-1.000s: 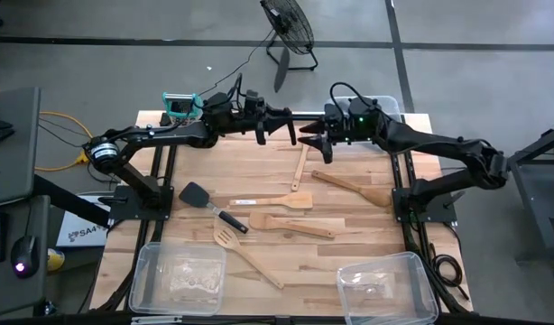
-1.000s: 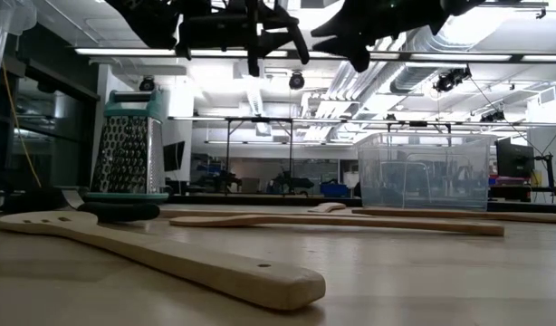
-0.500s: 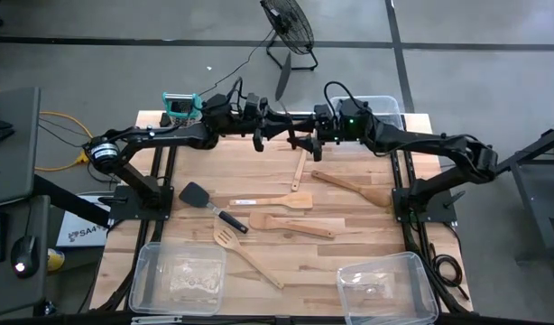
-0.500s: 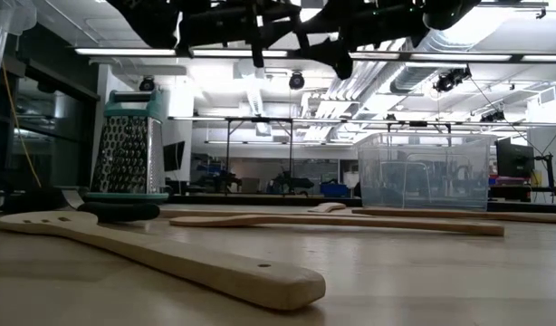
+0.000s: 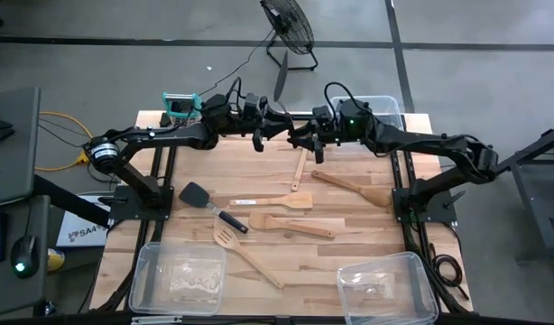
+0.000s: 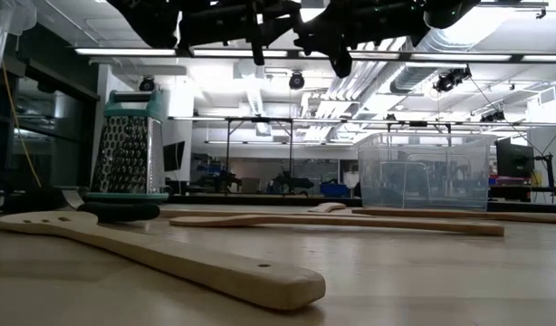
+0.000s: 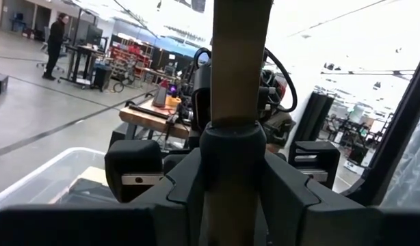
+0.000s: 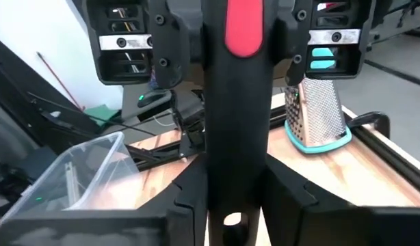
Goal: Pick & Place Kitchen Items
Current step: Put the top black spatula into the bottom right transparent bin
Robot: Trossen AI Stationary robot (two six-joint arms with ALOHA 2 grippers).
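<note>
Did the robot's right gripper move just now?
Yes. In the high view the right gripper has slid left along the table's far edge, away from the clear bin, and met the left gripper over the wooden table.

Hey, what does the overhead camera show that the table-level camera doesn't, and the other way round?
Only the high view shows the black floor fan. Only the low view shows the ceiling strip lights and the room behind. Both show the metal box grater with teal top, the pale wooden slotted turner, the clear plastic bin at the far edge, and the left gripper and right gripper close together above the far edge.
</note>
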